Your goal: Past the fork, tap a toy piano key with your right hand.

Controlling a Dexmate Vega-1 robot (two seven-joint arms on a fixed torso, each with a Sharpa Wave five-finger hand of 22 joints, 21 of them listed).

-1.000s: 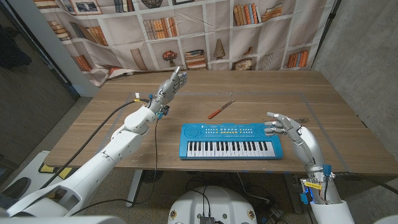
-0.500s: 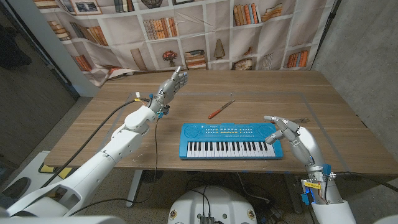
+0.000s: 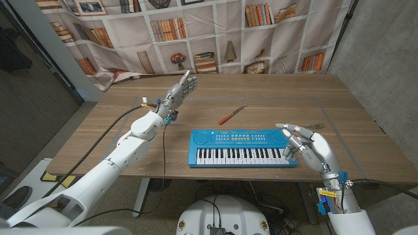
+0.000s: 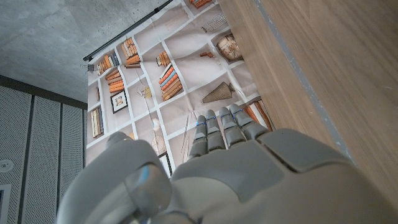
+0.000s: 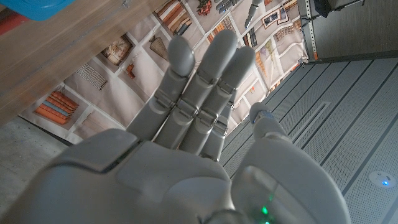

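A blue toy piano (image 3: 240, 148) with white and black keys lies near the table's front edge. A fork (image 3: 232, 114) with a red handle lies beyond it, toward the middle of the table. My right hand (image 3: 300, 145) is at the piano's right end, holding nothing, its fingers close together with the tips over the rightmost keys; I cannot tell whether they touch. In the right wrist view its fingers (image 5: 199, 81) are straight, with a corner of the piano (image 5: 25, 7) beside them. My left hand (image 3: 181, 87) is raised over the far left of the table, fingers extended and empty.
The wooden table (image 3: 339, 108) is bare around the fork and the piano. A backdrop printed with bookshelves (image 3: 196, 32) hangs behind the far edge. A black cable (image 3: 162, 147) runs down from the left forearm across the table's front left.
My right hand has moved toward the table's near edge along the piano's right end, its fingers lowering over the keys. The left arm, fork and piano have not moved.
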